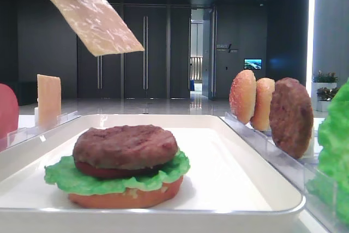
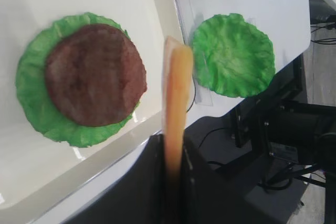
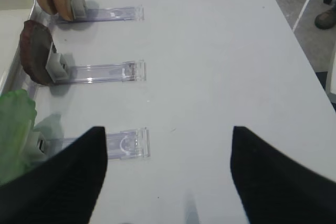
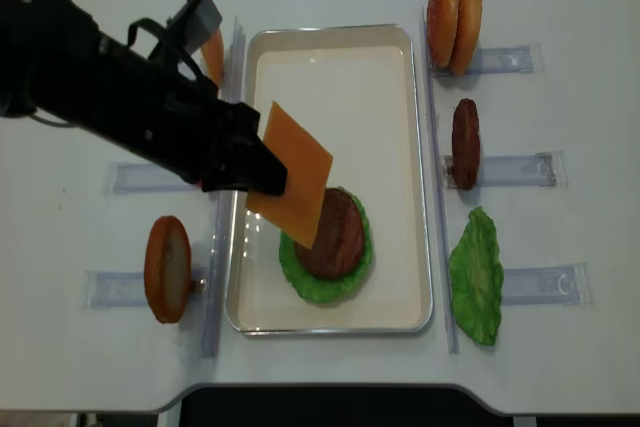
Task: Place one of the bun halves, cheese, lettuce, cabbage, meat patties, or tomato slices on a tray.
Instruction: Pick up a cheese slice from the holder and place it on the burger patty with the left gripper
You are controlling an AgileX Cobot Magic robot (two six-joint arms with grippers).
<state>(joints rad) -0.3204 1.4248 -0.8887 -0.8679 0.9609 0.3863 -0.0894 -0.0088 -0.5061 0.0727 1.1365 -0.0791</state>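
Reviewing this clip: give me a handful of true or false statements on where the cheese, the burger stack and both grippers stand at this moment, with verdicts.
1. The left gripper is shut on the cheese. True.
2. The cheese already lies on the meat patty. False: it hangs in the air above the tray, tilted.
3. The stack on the tray has lettuce under the patty. True.
4. The right gripper holds a bun half. False: its jaws stand open and empty over the table.
5. A spare patty stands on edge in a rack right of the tray. True.
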